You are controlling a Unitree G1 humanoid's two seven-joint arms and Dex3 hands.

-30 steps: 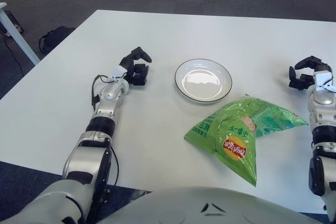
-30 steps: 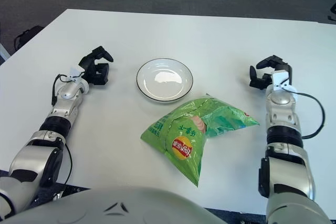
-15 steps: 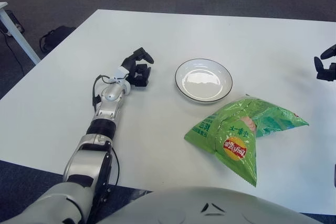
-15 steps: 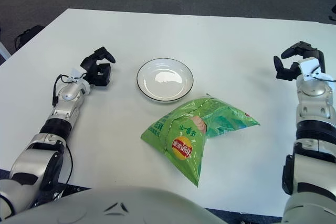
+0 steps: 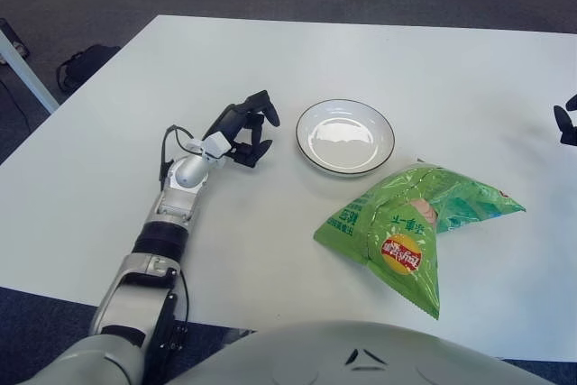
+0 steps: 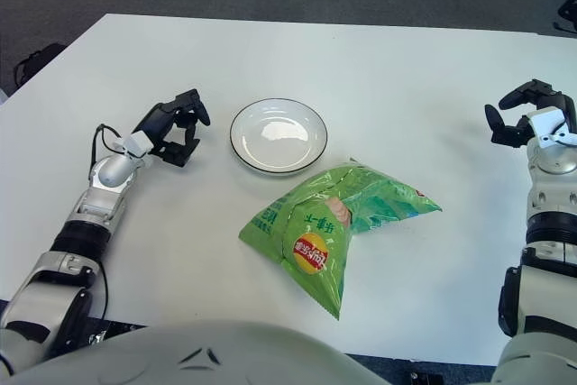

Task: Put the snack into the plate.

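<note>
A green snack bag [image 5: 410,221] with a red and yellow logo lies flat on the white table [image 5: 361,60], just right of and nearer than the plate. The white plate [image 5: 345,136] with a dark rim is empty at the table's middle. My left hand [image 5: 249,128] is open over the table a little left of the plate, holding nothing. My right hand [image 6: 525,120] is open at the far right edge, well right of the bag, holding nothing.
The table's left edge drops to a dark carpet floor, where a dark bag [image 5: 81,65] lies. A white table leg [image 5: 22,74] stands at the far left.
My left hand has moved right toward the plate and its fingers have spread. My right hand has swung out to the right, away from the bag. The bag and plate have not moved.
</note>
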